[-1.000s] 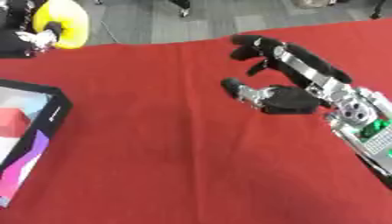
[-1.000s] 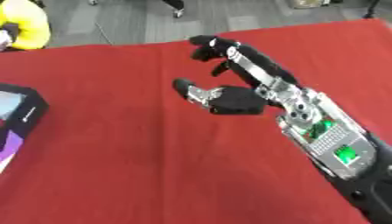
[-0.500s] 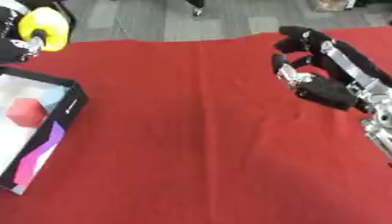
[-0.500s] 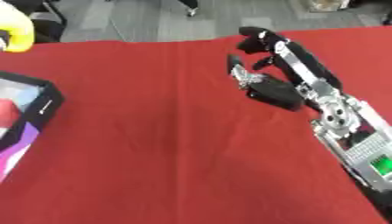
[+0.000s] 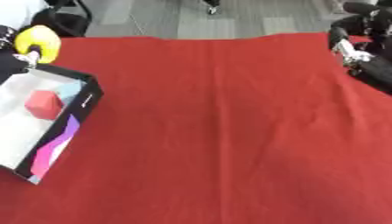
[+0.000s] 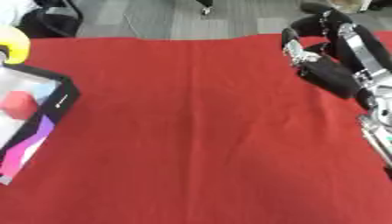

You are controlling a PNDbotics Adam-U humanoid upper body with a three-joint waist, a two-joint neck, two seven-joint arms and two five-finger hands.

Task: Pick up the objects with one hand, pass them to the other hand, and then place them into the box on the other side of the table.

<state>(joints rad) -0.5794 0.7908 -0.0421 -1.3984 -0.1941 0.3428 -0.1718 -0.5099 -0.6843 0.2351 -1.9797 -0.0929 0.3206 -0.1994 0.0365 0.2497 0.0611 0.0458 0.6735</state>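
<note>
While the right arm hangs over the far right corner, the scene reads so:

Tabletop: a red cloth-covered tabletop (image 5: 222,131), lightly creased.

Right robot hand: the black-and-silver right robot hand (image 6: 325,72) sits above the cloth's far right edge, fingers curled inward, nothing held.

Left robot hand: only a dark part (image 5: 14,65) shows at the far left edge; I cannot tell how its fingers stand.

Yellow object: a rounded yellow object (image 5: 38,41) held in that hand, just behind the box.

Box: a black-walled open box with a white floor (image 5: 76,109) at the left edge.

Red cube: a small red cube (image 5: 43,105) lies inside the box.
</note>
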